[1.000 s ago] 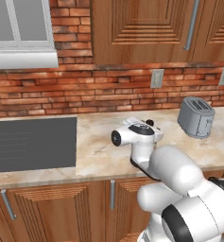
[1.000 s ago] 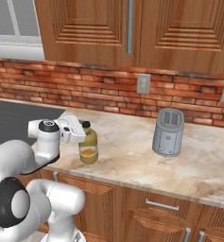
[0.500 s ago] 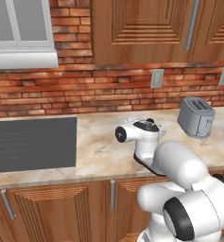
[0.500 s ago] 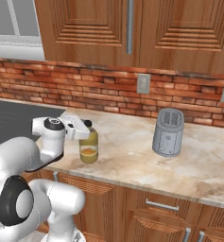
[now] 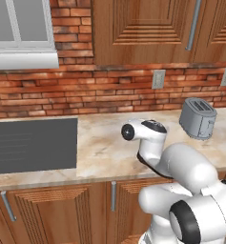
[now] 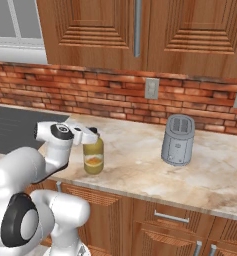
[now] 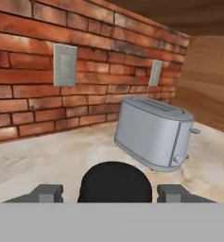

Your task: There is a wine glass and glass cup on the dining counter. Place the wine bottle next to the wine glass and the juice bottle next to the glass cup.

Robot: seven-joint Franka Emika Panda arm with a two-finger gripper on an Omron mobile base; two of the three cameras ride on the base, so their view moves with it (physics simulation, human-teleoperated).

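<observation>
Juice bottle (image 6: pixel 93 157): black cap between the fingers (image 7: pixel 47 193), gap visible each side, grasp uncertain; orange-white label unreadable. Toaster (image 7: pixel 153 132) beyond, on worktop (image 6: pixel 140 165).

Both base views look down over the arm at the worktop; the hand view looks low past the fingers (image 7: pixel 46 193), sharing the toaster (image 7: pixel 153 133).

The arm (image 5: pixel 181 176) is glossy white, built of rounded, bulbous links. Dark, nearly black rings mark its joints. Its hand (image 6: pixel 65 137) ends in small grey finger tips (image 7: pixel 47 193).
</observation>
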